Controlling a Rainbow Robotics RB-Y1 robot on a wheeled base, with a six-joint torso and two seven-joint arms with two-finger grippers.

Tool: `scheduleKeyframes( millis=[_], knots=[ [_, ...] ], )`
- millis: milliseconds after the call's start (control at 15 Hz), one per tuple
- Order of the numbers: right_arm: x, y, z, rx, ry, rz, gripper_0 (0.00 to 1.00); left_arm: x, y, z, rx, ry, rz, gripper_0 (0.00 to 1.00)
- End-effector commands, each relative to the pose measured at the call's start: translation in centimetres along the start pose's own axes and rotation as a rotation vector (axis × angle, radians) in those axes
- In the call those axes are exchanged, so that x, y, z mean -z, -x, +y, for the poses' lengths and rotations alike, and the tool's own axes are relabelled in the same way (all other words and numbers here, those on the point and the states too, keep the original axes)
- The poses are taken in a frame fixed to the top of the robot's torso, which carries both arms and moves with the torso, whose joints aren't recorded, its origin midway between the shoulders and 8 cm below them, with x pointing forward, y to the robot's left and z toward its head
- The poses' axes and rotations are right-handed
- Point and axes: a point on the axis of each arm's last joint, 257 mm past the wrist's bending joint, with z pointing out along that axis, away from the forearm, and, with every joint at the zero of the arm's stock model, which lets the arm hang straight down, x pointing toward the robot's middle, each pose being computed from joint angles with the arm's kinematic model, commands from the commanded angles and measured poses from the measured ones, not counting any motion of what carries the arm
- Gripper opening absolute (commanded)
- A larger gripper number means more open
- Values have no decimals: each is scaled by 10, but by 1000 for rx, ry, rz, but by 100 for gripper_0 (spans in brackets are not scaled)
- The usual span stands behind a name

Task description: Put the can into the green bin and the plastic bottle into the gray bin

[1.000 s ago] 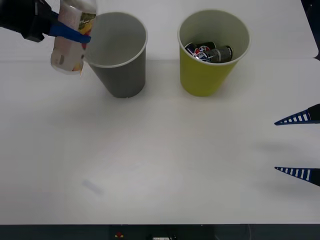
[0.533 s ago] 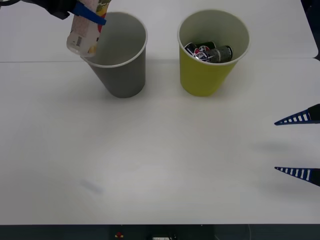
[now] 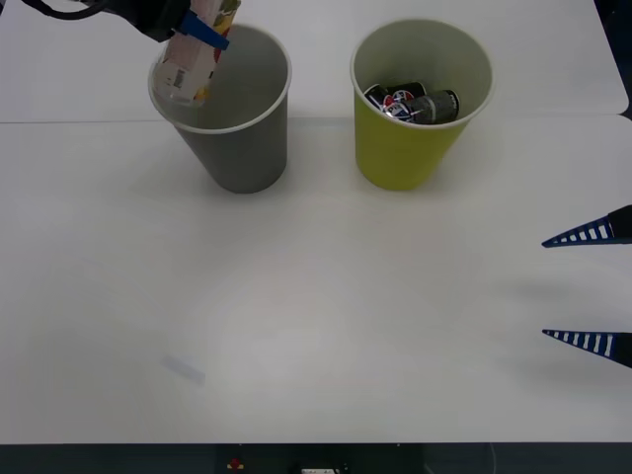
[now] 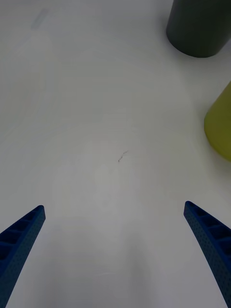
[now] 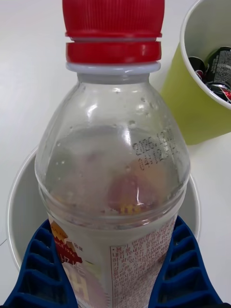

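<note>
The clear plastic bottle point(image 3: 193, 61) with red cap is tilted over the gray bin point(image 3: 237, 128) at upper left. The green bin point(image 3: 410, 148) beside holds dark cans point(image 3: 415, 103).

Your plastic bottle point(image 5: 113, 168) was clear glossy plastic with a finely ribbed red plastic cap and a printed paper-like label. The left tool point(image 5: 113, 269) clamped it with ribbed blue plastic-looking fingers point(image 5: 41, 269); the right tool point(image 3: 591, 288) had the same ribbed blue finish. Gray bin point(image 3: 242, 148) and green bin point(image 3: 405, 148) looked matt, like paper cups, with pale insides. Cans point(image 3: 415, 103) showed glossy metal. Worktop point(image 3: 316, 326) was smooth matt white.
</note>
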Motion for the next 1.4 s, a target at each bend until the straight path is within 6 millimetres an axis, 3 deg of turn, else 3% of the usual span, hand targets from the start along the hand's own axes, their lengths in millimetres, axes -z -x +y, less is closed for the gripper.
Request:
scheduleKeyframes(
  millis=[67,133,200,267,467,667,933,1400],
  knots=[
    [0,0,0,0,0,0,100,0,0,-1,-2,-3,-1,4],
    [0,0,0,0,0,0,100,0,0,-2,-1,-8,-1,58],
    [0,0,0,0,0,0,100,0,0,-3,-10,-12,-2,93],
    [0,0,0,0,0,0,100,0,1,-5,-21,-20,-5,100],
    [0,0,0,0,0,0,100,5,8,-17,-57,-76,-37,100],
    [0,0,0,0,0,0,100,17,1,-24,-73,-166,-112,100],
    [0,0,0,0,0,0,100,34,-30,-25,-148,-255,-198,100],
    [0,0,0,0,0,0,100,56,-116,-30,-316,-298,-321,100]
  ],
)
